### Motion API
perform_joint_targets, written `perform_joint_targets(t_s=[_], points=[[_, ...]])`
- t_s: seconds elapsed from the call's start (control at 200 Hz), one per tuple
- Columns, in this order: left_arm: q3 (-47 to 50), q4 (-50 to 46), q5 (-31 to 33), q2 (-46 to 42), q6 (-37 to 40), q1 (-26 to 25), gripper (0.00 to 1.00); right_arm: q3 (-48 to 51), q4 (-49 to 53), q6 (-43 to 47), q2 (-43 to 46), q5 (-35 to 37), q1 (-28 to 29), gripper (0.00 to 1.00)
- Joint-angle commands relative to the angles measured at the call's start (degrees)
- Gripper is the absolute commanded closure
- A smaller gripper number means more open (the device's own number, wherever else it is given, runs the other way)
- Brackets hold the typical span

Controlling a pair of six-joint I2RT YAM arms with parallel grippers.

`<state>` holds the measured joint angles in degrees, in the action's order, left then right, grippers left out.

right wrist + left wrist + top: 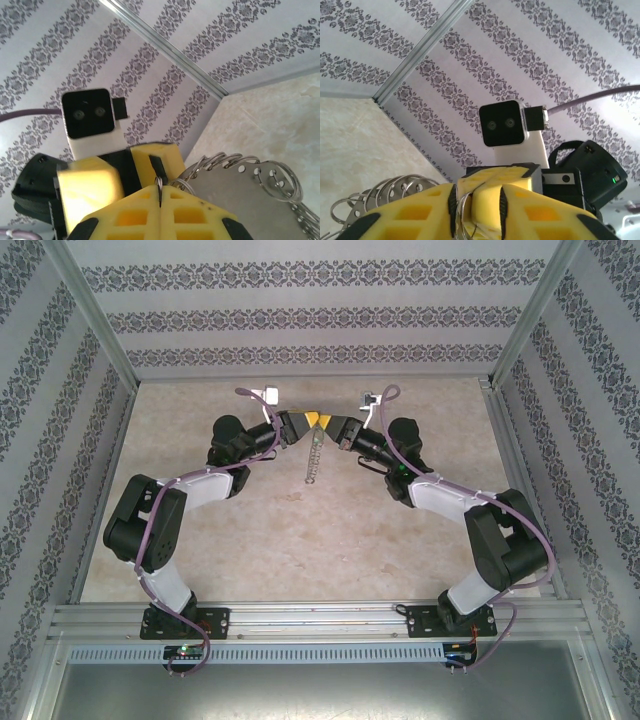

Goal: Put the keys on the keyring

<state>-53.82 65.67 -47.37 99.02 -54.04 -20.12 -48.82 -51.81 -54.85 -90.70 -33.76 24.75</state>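
Obs.: Both arms are met at the far centre of the pale mottled table (300,550). The keyring (240,197), a flat grey metal plate pierced with holes and fringed with silvery wire split rings, is held up between the two grippers. From above it is seen edge-on, trailing nearward from their meeting point.

Right gripper (160,202): the yellow fingers are clenched on one thin wire split ring (159,184) at the plate's rim.

Left gripper (477,212): the jaws stand apart, straddling a wire loop and the right gripper's tip. It is judged released rather than gripping.

Step in hand (judged): the keyring is being steadied and presented. No key is seen threaded on, and where the small green-headed key lies cannot be told.

Next move (judged): the keyring is to be gripped by the open left gripper. A ring's coil must then be parted so that the key's hole can be slid on. A firm right-hand grip is called for, since thin wire can pivot between the pads.
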Motion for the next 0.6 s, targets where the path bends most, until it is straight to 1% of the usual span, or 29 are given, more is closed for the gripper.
perform_joint_targets(t_s=[0.0, 0.13, 0.31, 0.395, 0.5, 0.595], points=[[-1.9, -0.9, -1.8, -3.5, 1.5, 0.9, 0.64, -2.5, 2.5, 4.6, 1.0, -5.6, -2.2, 1.0], [-2.9, -8.1, -3.7, -6.1, 4.5, 2.2, 0.59, -4.7, 8.9, 10.1, 2.4, -12.5, -4.5, 1.0], [-8.3, -21.1, -10.5, -7.2, 9.0, 2.4, 0.58, -9.5, 17.1, 15.5, 1.7, -21.9, -6.6, 1.0], [-10.2, -27.4, -12.8, -7.5, 11.7, 2.4, 0.57, -11.9, 19.2, 16.8, 0.7, -25.8, -7.2, 1.0], [-11.9, -35.2, -13.4, -8.2, 16.1, 2.5, 0.6, -14.2, 21.0, 17.7, -0.6, -29.7, -7.6, 1.0], [-12.9, -40.9, -13.1, -9.0, 19.7, 2.4, 0.61, -16.1, 23.5, 19.2, -1.2, -31.1, -7.9, 1.0]])
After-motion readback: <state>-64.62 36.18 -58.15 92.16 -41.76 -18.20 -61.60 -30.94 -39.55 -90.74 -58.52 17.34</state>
